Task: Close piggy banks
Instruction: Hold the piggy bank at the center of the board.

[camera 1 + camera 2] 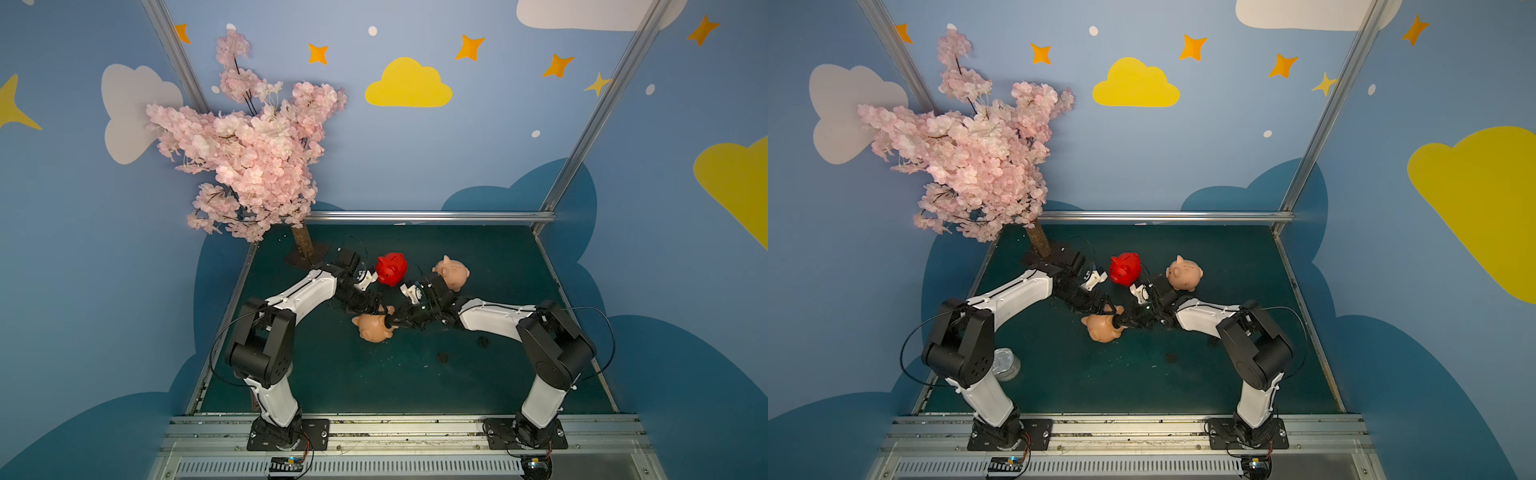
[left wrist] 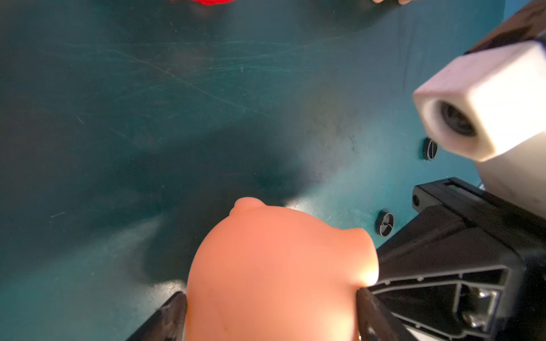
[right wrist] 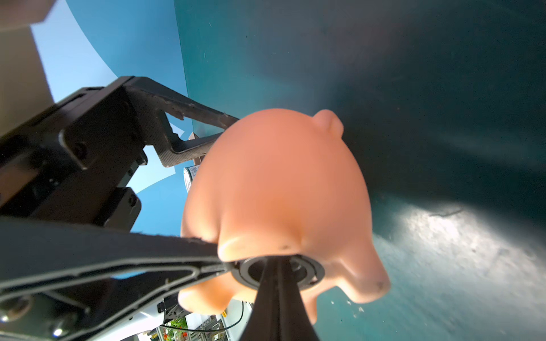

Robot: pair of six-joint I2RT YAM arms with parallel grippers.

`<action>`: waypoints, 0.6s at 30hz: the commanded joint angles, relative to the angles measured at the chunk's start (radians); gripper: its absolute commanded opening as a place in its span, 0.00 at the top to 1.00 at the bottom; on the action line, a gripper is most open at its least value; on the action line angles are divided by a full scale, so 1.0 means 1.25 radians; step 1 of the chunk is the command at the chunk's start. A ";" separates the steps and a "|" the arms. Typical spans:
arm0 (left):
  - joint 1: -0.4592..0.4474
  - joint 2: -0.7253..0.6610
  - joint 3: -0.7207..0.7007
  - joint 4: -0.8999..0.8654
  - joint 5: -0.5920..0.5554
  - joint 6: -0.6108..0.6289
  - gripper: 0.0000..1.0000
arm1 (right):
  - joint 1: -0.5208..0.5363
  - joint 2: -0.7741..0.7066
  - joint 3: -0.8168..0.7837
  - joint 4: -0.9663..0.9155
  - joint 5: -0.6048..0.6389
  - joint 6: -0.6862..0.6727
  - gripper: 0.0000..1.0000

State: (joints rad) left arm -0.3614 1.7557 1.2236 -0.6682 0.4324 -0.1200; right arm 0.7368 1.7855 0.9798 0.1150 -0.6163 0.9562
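Observation:
A peach-pink piggy bank (image 1: pixel 371 329) (image 1: pixel 1100 328) is held mid-table on its side, belly turned to the right arm. My left gripper (image 1: pixel 379 311) (image 2: pixel 270 296) is shut on its body (image 2: pixel 280 265), one finger on each flank. A dark round plug (image 3: pixel 313 273) sits in its belly hole. My right gripper (image 1: pixel 388 322) (image 3: pixel 276 261) is shut, its tips pressed into the plug's middle. The red piggy bank (image 1: pixel 392 269) (image 1: pixel 1125 269) and another peach piggy bank (image 1: pixel 453 272) (image 1: pixel 1185 274) stand behind the arms.
Two loose dark plugs (image 1: pixel 483 341) (image 1: pixel 442 356) lie on the green mat right of centre, also in the left wrist view (image 2: pixel 430 149) (image 2: pixel 384 223). A pink blossom tree (image 1: pixel 249 158) stands at the back left corner. A metal tin (image 1: pixel 1005 363) sits on the mat by the left arm.

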 commanded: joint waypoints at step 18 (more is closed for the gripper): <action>-0.034 0.039 -0.009 -0.057 -0.059 -0.001 0.14 | 0.013 0.003 0.014 -0.051 -0.028 0.026 1.00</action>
State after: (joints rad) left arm -0.3790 1.7557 1.2358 -0.6807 0.4053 -0.1200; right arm 0.7349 1.7851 0.9829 0.0948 -0.6235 0.9718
